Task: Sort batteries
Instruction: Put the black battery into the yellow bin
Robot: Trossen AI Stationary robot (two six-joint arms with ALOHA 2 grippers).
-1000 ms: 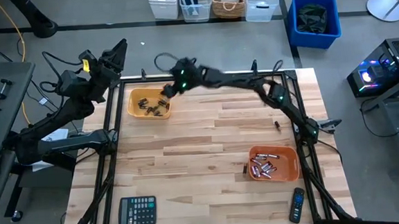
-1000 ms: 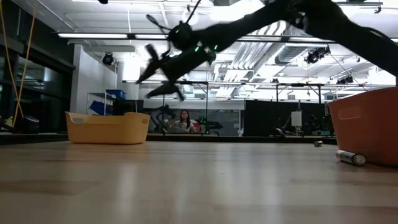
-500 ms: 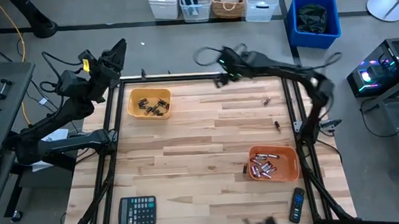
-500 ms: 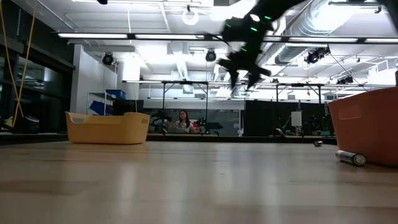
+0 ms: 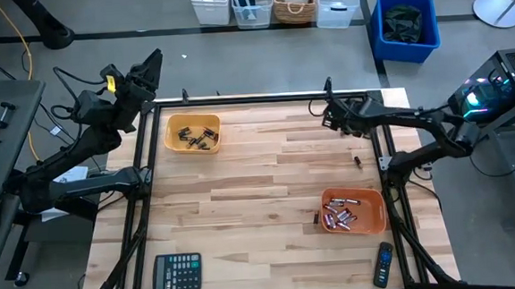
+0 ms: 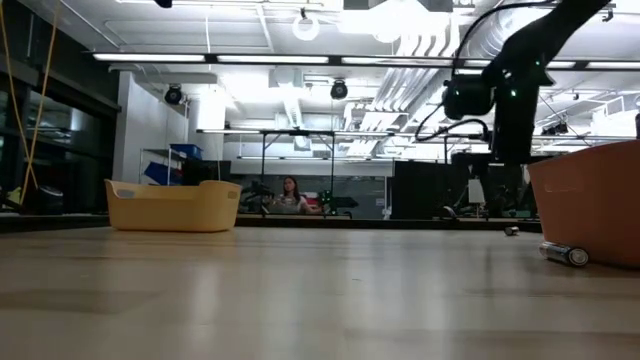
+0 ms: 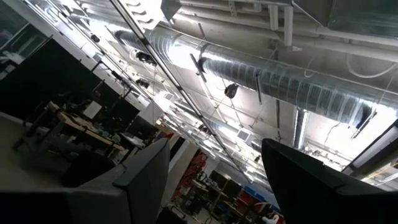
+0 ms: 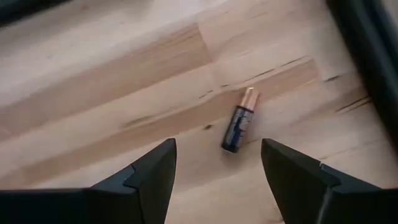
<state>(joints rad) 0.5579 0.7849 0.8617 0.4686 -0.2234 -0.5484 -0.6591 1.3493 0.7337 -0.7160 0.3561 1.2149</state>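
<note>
From above, the table [image 5: 259, 176] fills the centre of the frame; the left gripper [image 5: 150, 66] waits off its upper left corner, and the right gripper [image 5: 330, 118] hangs over the upper right part of the table; a yellow bin [image 5: 192, 133] in the upper left holds dark batteries [image 5: 199, 137], an orange bin [image 5: 354, 210] in the lower right holds silvery batteries [image 5: 340, 215], one cell [image 5: 317, 218] lies just left of that bin, and a loose battery [image 5: 357, 162] lies in the right half between the right gripper and the orange bin; a calculator [image 5: 177, 273] sits at lower left, a remote [image 5: 384, 264] at lower right. At table height, the yellow bin [image 6: 173, 205] stands at left, the orange bin [image 6: 590, 205] at right with a cell [image 6: 565, 254] lying beside it; the right arm [image 6: 500, 95] hangs at upper right. The left wrist view shows its fingers [image 7: 146, 171] spread apart against a ceiling. The right wrist view shows its fingers [image 8: 155, 171] apart above the wood, a dark, copper-tipped battery [image 8: 240, 119] lying between and beyond them.
</note>
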